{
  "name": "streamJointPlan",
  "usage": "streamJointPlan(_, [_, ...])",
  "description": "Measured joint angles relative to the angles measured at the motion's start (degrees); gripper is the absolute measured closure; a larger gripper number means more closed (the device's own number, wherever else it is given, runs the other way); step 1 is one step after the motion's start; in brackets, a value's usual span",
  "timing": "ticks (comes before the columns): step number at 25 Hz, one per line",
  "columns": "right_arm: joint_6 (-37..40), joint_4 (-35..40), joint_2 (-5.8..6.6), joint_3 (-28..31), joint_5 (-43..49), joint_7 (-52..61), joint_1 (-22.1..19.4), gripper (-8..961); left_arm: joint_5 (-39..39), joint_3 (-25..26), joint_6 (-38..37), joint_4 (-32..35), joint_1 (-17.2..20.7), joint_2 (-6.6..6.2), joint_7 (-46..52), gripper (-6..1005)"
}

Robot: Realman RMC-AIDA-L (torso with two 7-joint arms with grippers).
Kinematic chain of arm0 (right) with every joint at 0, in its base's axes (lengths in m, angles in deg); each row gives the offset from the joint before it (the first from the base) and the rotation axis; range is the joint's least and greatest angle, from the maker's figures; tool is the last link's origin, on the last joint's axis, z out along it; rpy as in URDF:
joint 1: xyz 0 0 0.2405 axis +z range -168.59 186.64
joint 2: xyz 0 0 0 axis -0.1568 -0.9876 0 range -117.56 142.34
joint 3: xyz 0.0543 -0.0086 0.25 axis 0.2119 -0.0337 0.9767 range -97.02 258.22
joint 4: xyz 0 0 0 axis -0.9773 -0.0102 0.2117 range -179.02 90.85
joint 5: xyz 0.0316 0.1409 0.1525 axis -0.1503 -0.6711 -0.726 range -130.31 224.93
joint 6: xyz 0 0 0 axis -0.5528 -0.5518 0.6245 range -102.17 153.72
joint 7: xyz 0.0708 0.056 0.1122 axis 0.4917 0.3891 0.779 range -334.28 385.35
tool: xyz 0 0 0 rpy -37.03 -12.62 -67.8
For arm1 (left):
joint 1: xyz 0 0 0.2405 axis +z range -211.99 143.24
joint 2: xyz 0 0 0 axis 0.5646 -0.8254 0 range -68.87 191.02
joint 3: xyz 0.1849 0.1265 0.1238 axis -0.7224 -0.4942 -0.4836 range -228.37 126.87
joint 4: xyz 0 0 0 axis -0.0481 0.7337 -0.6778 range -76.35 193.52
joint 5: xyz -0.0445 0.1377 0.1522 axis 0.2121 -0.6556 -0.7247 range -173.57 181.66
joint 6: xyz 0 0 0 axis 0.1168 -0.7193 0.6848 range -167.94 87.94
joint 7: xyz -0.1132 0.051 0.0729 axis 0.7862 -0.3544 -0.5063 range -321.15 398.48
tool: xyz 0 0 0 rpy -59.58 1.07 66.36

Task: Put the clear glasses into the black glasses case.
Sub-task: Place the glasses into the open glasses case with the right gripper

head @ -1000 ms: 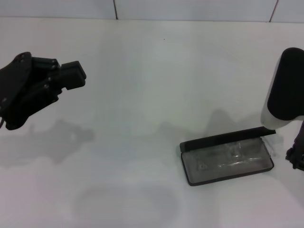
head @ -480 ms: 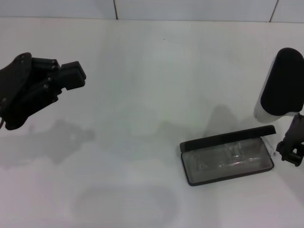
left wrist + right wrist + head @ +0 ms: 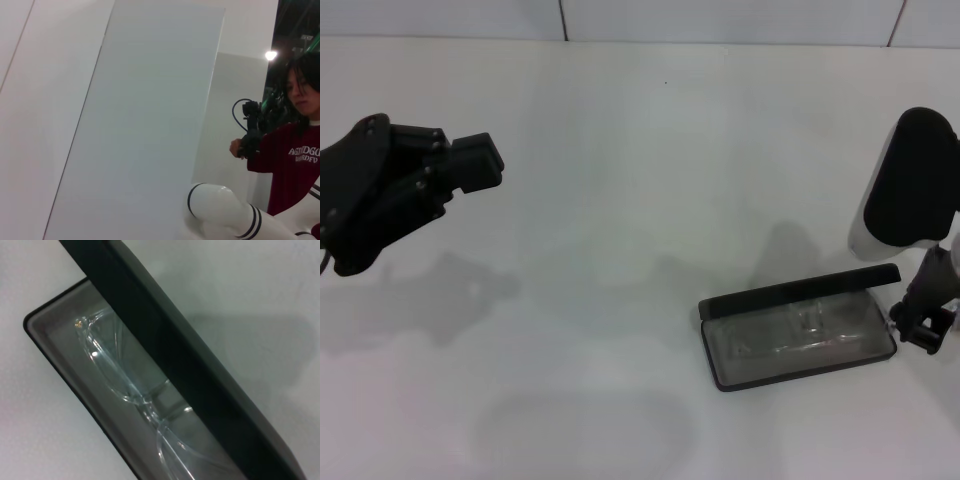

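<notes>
The right gripper [image 3: 921, 322], closed, sits at the right end of the black glasses case [image 3: 798, 331]; the clear glasses [image 3: 135, 385] lie inside, lid half raised. Beyond it stretches the white table [image 3: 650, 170], then a tiled wall [image 3: 720, 18]. The left gripper [image 3: 470, 165], nearly closed, hovers far across.

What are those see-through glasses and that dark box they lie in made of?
The clear glasses look like colourless glossy plastic: the grey lining shows through them and small highlights glint on the frame. The black glasses case has a matte black shell, perhaps plastic or a leather-like covering; it gives no shine. Its grey lining looks soft and dull, possibly felt.
</notes>
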Motion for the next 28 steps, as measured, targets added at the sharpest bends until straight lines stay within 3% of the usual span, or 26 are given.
streamJointPlan(22, [-0.68,0.49,0.08,0.56,-4.03,-0.61,-0.26,929,-0.04,0.00,-0.06,0.00,0.53,0.00,0.01,944])
streamJointPlan(28, [2.93,4.66,-0.04,1.82,-4.18,-0.14,-0.95,925,-0.03,-0.03,-0.10,0.00,0.61,0.04,0.01,944])
